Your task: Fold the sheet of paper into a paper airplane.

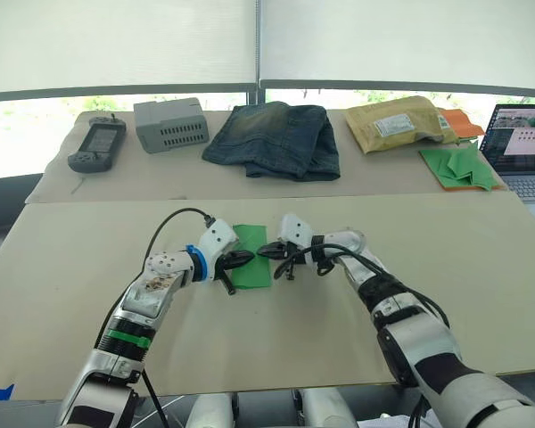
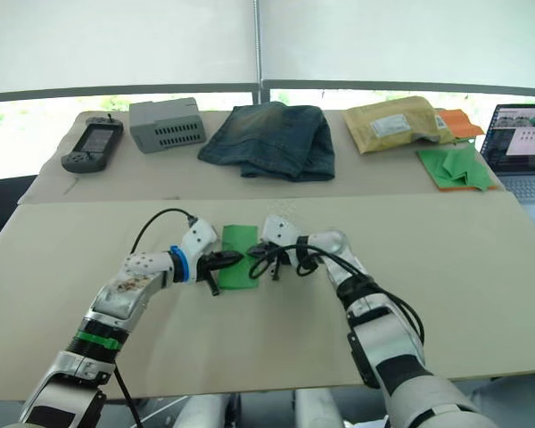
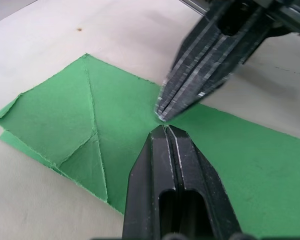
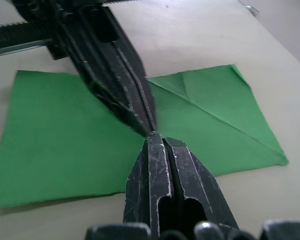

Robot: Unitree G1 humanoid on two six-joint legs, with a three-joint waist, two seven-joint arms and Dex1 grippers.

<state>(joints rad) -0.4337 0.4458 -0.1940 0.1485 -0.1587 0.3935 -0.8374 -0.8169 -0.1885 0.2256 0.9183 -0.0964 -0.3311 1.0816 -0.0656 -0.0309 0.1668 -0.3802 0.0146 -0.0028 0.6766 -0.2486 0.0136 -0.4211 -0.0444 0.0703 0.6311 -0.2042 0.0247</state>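
From the head cam I've got the sheet of paper lying flat mid-table, closer to the near edge, with the left gripper and right gripper meeting tip to tip right over it. Left wrist cam: my fingers are pressed together, tip down on the green, one corner folded over. Right wrist cam: same deal, fingers closed, pinching nothing.
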